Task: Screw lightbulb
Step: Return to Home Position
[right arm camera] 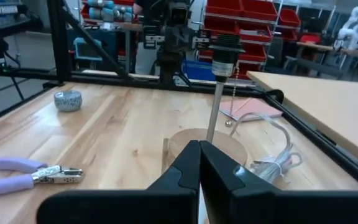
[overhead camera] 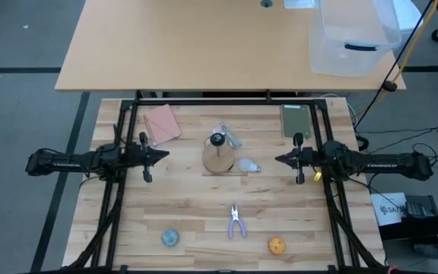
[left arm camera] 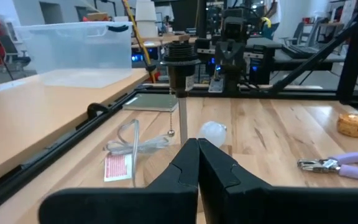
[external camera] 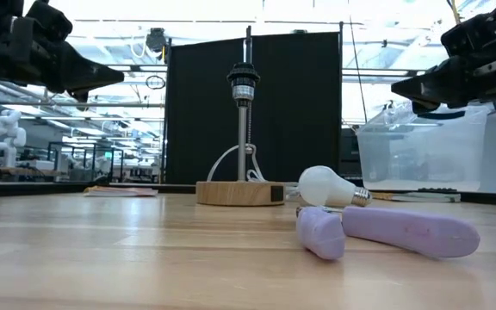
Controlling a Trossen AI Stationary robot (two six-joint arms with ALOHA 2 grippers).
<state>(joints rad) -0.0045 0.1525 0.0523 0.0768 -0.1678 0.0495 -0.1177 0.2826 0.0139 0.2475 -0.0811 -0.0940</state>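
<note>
Two arms parked, high view: left end effector point(overhead camera: 163, 154) and right end effector point(overhead camera: 277, 159) flank round wooden lamp stand point(overhead camera: 219, 160), small white frosted lightbulb point(overhead camera: 247, 164) lying just beside it. Low view: black socket point(external camera: 243, 84) bare. Wrist views: both pressed together, empty; looks like homing, next screw-in needs a regrasp.

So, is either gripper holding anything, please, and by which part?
Nothing: left gripper and right gripper are shut, empty; the lightbulb lies on the table.

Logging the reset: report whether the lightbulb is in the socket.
Out. The lightbulb lies on the table beside the lamp base; socket empty.
</note>
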